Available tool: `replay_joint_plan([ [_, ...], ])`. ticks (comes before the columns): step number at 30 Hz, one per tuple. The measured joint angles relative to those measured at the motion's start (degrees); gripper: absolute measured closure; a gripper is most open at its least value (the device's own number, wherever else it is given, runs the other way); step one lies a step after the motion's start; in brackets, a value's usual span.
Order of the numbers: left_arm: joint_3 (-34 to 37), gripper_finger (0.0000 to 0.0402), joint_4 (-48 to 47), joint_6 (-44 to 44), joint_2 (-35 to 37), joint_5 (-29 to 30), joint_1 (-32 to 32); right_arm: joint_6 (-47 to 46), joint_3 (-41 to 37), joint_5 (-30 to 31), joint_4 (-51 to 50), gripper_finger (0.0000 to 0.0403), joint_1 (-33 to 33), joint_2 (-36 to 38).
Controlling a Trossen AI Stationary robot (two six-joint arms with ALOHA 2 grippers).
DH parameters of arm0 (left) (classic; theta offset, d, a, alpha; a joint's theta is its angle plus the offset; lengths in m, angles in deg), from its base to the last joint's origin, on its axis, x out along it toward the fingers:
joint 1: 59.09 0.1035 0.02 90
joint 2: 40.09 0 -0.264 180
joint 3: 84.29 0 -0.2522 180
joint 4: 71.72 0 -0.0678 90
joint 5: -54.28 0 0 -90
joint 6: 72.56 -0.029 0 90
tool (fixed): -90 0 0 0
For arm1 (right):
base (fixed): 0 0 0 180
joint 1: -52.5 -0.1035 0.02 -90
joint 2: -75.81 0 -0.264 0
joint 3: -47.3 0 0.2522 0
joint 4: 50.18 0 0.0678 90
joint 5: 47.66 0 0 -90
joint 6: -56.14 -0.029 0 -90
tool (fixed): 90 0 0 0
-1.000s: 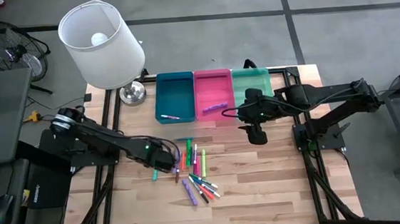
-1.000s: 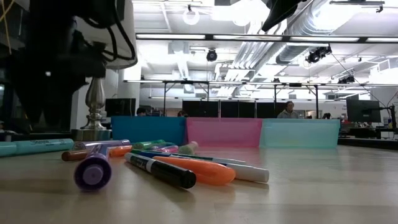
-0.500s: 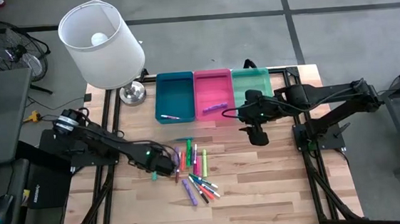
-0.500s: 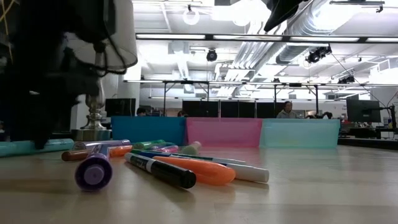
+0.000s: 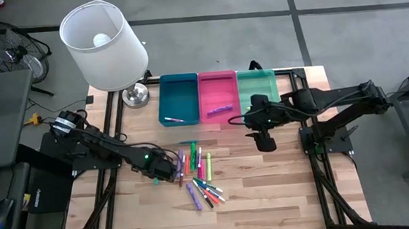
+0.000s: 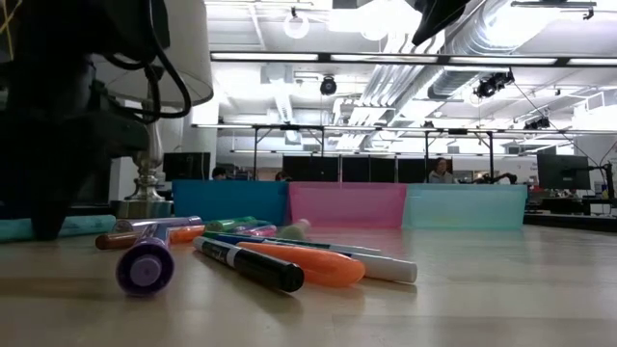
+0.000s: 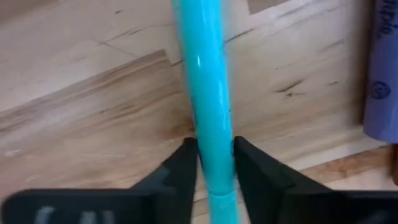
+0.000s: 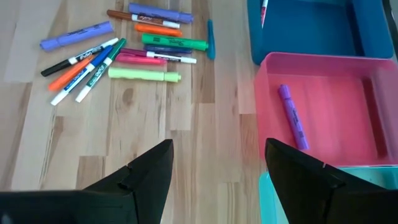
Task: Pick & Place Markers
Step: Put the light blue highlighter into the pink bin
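My left hand [image 5: 167, 172] is down on the desk [image 5: 269, 190] in the high view, at the left edge of the scattered markers [image 5: 198, 175], with a teal marker [image 5: 156, 180] poking out beside it. My right hand [image 5: 262, 137] hangs in front of the trays, near where the pink tray [image 5: 218, 93] meets the green tray [image 5: 264, 83]; the blue tray [image 5: 178, 98] sits to their left, a lamp [image 5: 104, 45] beyond that. One purple marker lies in the pink tray, and a small one in the blue tray.

Low view now: my left arm is the dark bulk at the far left, its tip on the wood, the teal marker [image 6: 58, 226] lying flat behind it. A purple marker [image 6: 145, 262], an orange marker [image 6: 299, 262] and a black-capped marker [image 6: 249, 264] lie in the foreground, the three trays in a row behind them.

Left wrist view: my two fingers [image 7: 183, 165] are pressed against both sides of the teal marker [image 7: 205, 93], clamped on its barrel (it is flat on the desk, not raised). A purple marker [image 7: 380, 74] lies off to one side.

Right wrist view: my right hand [image 8: 217, 168] has its fingers [image 8: 152, 165] wide apart, holding nothing. Beyond them the markers [image 8: 124, 50] lie on the wood, and the purple marker [image 8: 292, 116] rests in the pink tray [image 8: 367, 93].
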Motion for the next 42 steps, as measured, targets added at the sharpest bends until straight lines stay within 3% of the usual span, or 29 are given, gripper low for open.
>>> replay_joint_plan([
  [3,0.0,0.0349,-0.08,-1.79,-0.02,-0.24,-0.03,-0.02,-0.3,0.08,0.03,0.016,-0.59,0.0],
  [13,0.07,0.0348,-0.41,-10.03,-0.13,1.95,-0.16,-0.25,-9.81,1.79,7.02,0.016,-0.95,0.04],
  [21,-4.05,0.0348,-2.98,-18.82,-0.52,9.58,-0.34,-1.07,-24.37,0.73,31.29,0.016,-0.95,0.04],
  [25,-6.71,0.0348,-3.15,-22.8,-0.59,18.17,0.1,-0.56,-30.47,-2.26,44.28,0.016,-0.95,0.04],
  [30,-10.13,0.0348,-3.46,-29.34,-0.5,22.75,-0.07,1.76,-35.88,-6.38,57.83,0.016,-0.96,0.04],
  [37,-16.03,0.0348,-1.67,-38.93,-0.44,32.99,-0.01,2.94,-42.41,-6.45,79.53,0.016,-2.35,0.04],
  [42,-20.84,0.0348,-0.38,-48.55,-0.37,35.14,0.08,3.11,-43.42,-6.52,84.03,0.016,-2.77,0.04],
])
